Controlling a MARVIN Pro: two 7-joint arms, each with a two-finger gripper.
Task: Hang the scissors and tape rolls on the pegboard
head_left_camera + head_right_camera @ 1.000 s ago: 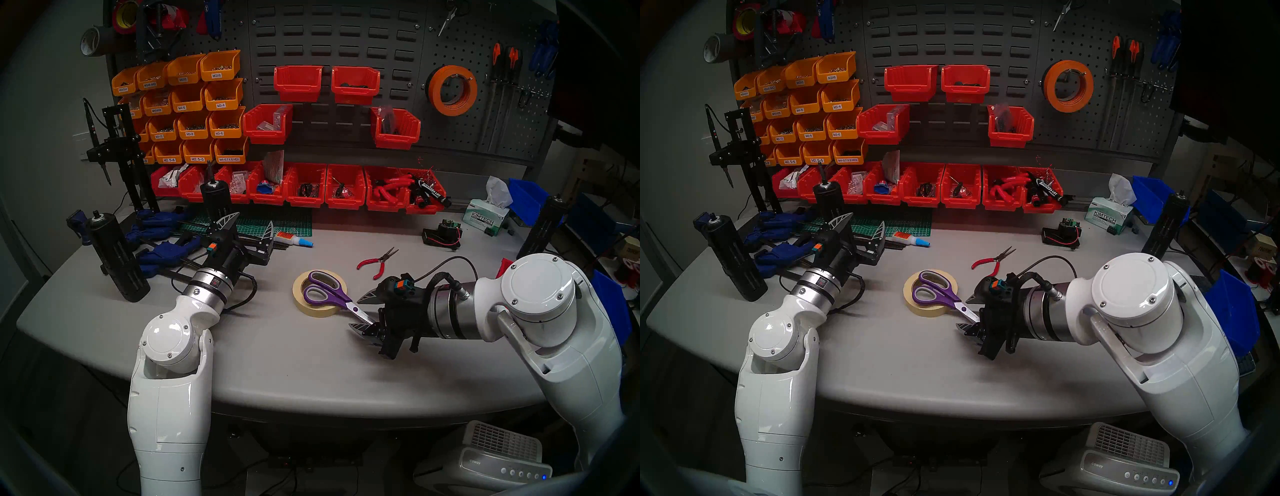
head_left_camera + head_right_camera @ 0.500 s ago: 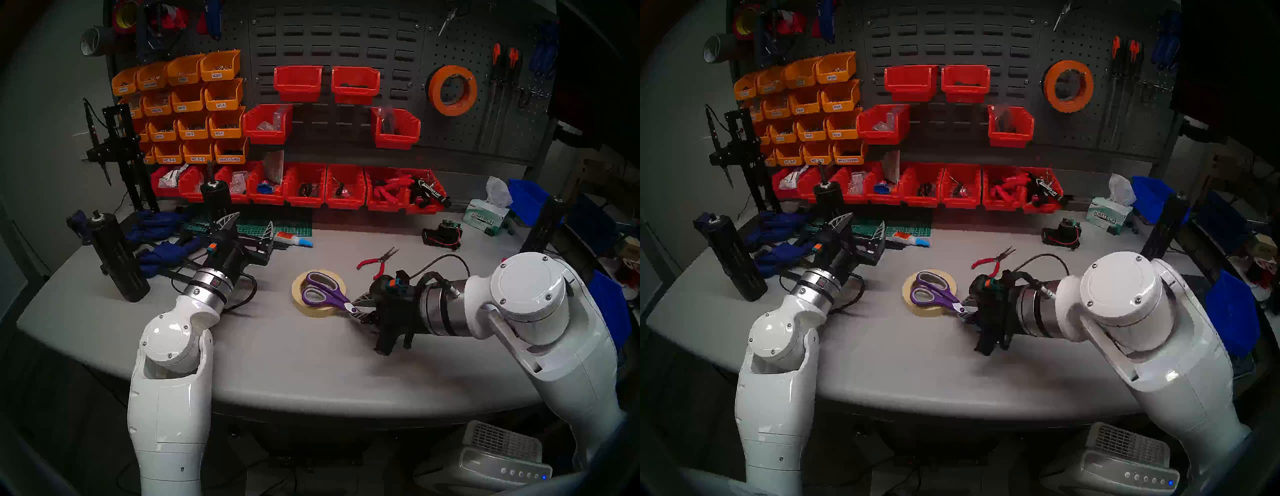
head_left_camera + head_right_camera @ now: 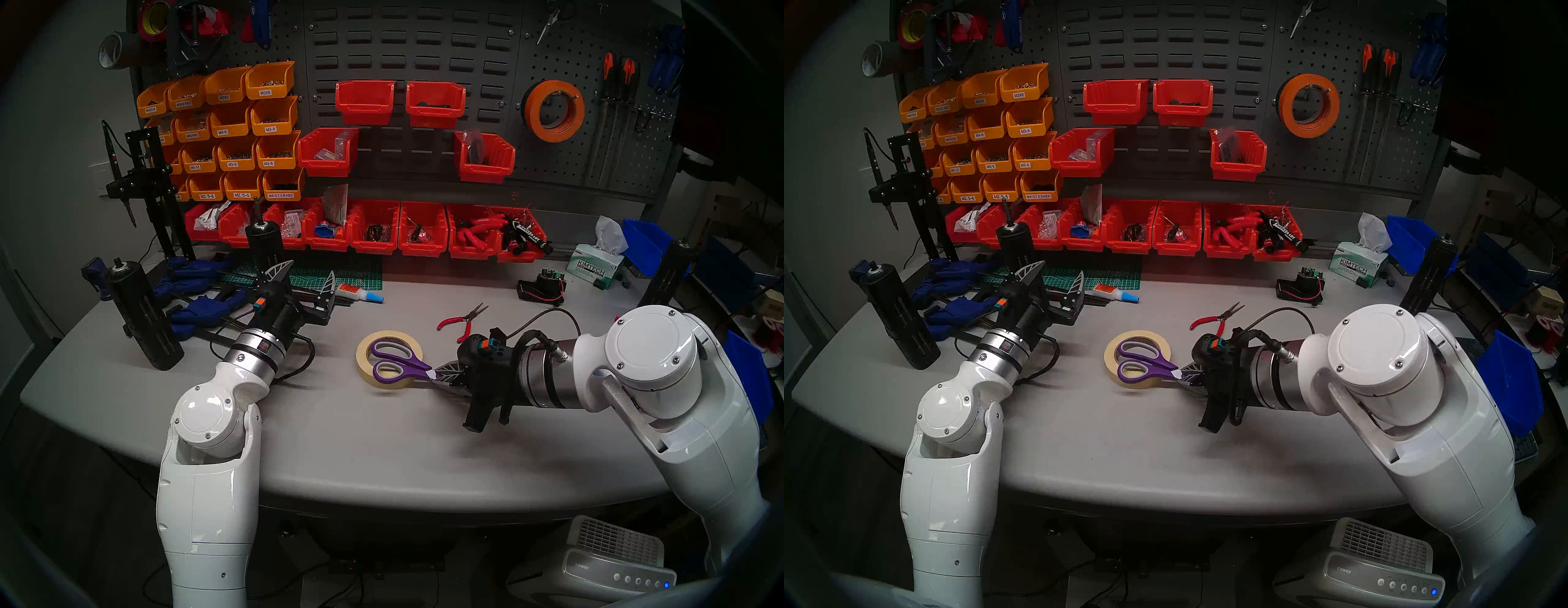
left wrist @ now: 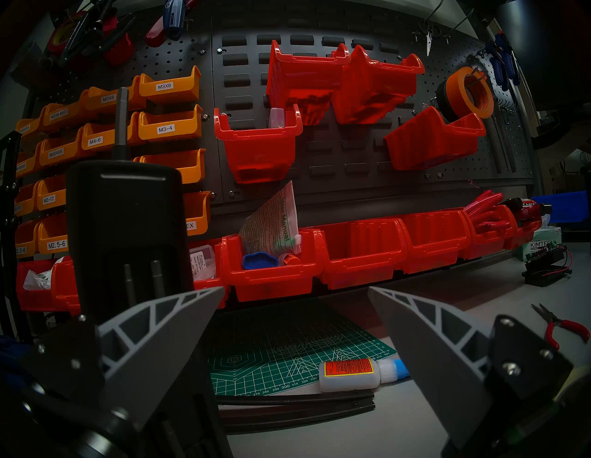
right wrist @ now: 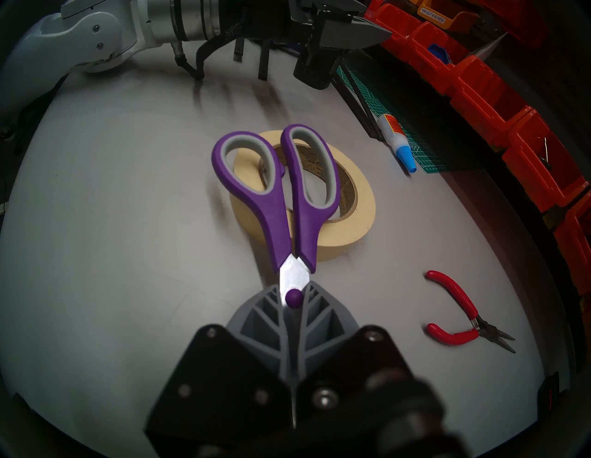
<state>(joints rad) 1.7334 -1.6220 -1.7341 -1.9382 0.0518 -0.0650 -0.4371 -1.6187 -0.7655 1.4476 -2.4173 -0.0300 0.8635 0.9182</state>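
R gripper [image 5: 292, 297] is clamped on the blades of the scissors [image 5: 287, 204], fingers pressed flat either side just behind the purple pivot screw; blades hidden btwn the pads. Purple handles w/ grey-lined loops stick out ahead of it, over the cream tape roll [image 5: 348, 204], which lies flat on the grey table [image 3: 339, 446]. From the wrist cam can't tell if handles touch the roll or hang just above it. Red-handled pliers [image 5: 460, 323] lie on the table nearby, apart from both.

L gripper [image 4: 295, 323] has its fingers spread wide w/ nothing btwn them, pointing twd the back wall over the green cutting mat [image 4: 287, 351]; glue bottle [image 4: 355, 374] lies at the mat's edge.

Containers: row of red bins [image 3: 373, 229] along the table's back edge – one holds a folded user manual [image 4: 275, 220] plus a blue cap, others small bagged parts, dark hardware, red-handled tools, a black marker. Four more red bins hang on the louvred panel [image 3: 424, 42]; contents mostly too dark to tell. Orange bins [image 3: 237, 127] at L hold screws, labelled M3X6, M3-4, M2.5-6 etc. Tissue box [image 3: 594, 265] sits at far R of the table.

Pegboard [image 3: 594, 170] at upper R: orange tape roll [image 3: 555, 110] hangs on a hook w/ a black roll [image 4: 443, 99] behind it, screwdrivers just beside.
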